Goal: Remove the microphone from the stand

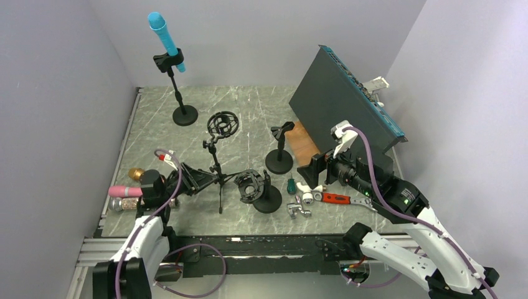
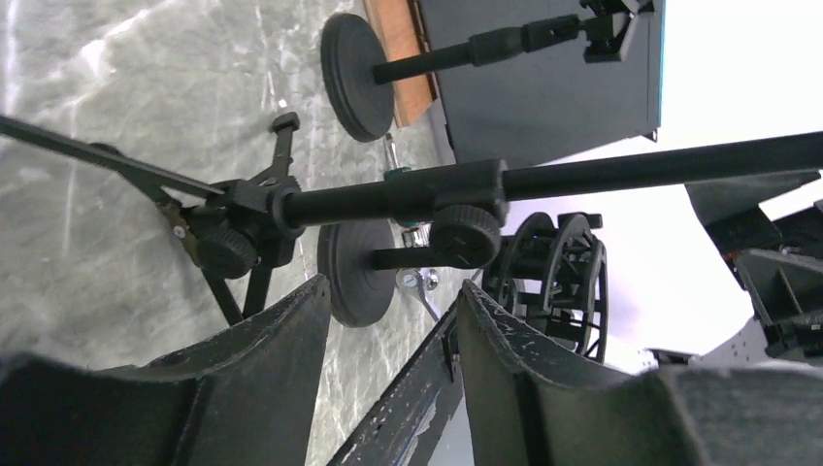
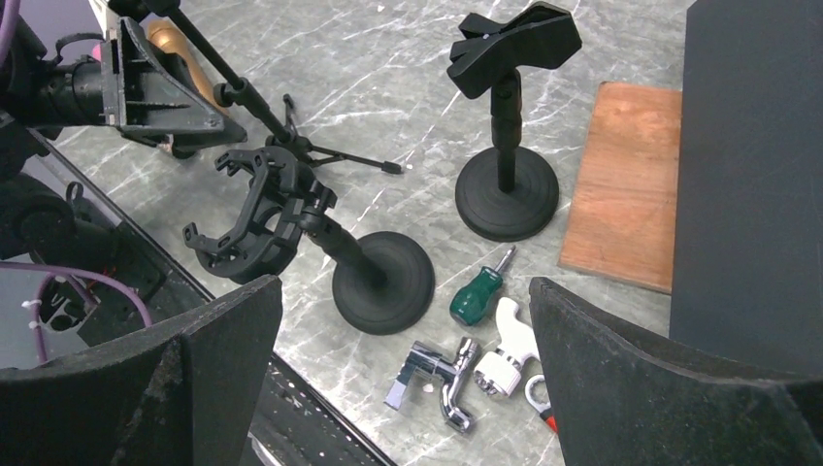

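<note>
Reckon the microphone light, rigid and slick, clipped aslant atop the stand, and take it by the barrel just above the stand's clip, with left jaws and right jaws both gaping empty, well short of the stand.

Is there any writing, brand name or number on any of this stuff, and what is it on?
No text can be read in any of the three views.
Blue microphone: no lettering shows.
Dark flat box: there are small marks along its blue edge, but they are too small to read.
Green-handled screwdriver: no label shows.
</note>
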### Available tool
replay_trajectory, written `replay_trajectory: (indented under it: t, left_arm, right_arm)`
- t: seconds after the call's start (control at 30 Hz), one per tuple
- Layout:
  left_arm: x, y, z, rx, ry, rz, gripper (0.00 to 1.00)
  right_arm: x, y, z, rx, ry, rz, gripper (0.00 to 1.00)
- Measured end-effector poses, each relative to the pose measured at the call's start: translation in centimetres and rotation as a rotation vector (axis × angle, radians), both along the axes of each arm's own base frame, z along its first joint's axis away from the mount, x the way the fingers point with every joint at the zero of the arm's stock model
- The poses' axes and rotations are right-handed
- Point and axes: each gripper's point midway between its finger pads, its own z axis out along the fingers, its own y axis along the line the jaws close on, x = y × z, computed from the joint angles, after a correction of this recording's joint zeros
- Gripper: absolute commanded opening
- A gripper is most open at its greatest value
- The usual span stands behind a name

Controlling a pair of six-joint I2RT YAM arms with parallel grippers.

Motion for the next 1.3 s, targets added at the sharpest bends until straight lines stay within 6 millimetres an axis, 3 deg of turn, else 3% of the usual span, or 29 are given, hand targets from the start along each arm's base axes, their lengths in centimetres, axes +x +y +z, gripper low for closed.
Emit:
replay_trajectory:
  t: [0.27, 0.43, 0.53, 0.73, 0.97, 1.03, 1.13, 1.3]
  left_arm:
    - [0.4, -1.0, 1.1, -0.053, -0.033, -0.076, 0.44]
    - [0.6, -1.3, 1.8, -0.081, -0.051, -0.095, 0.58]
    - [0.7, -1.4, 2.7, -0.095, -0.081, -0.108, 0.59]
    - [1.1, -1.4, 3.8, -0.096, -0.114, -0.121, 0.48]
    - [1.1, -1.5, 3.2, -0.104, -0.079, -0.125, 0.34]
    - [1.1, -1.5, 3.1, -0.108, -0.071, -0.129, 0.34]
    - [1.2, -1.6, 3.0, -0.121, -0.056, -0.137, 0.43]
    - [1.4, -1.7, 3.0, -0.149, -0.041, -0.147, 0.34]
  right_arm:
    - [-0.3, -0.3, 0.5, 0.014, -0.015, -0.001, 1.0]
    - [-0.5, -0.4, 0.7, 0.022, -0.024, -0.001, 1.0]
    - [-0.5, -0.4, 0.7, 0.022, -0.024, -0.001, 1.0]
    - [-0.5, -0.4, 0.7, 0.022, -0.024, -0.001, 1.0]
    - [-0.6, -0.6, 1.0, 0.03, -0.034, -0.002, 1.0]
    - [-0.6, -0.6, 1.0, 0.03, -0.034, -0.002, 1.0]
    - [-0.6, -0.6, 1.0, 0.03, -0.034, -0.002, 1.0]
    - [-0.6, -0.7, 1.0, 0.03, -0.035, -0.005, 1.0]
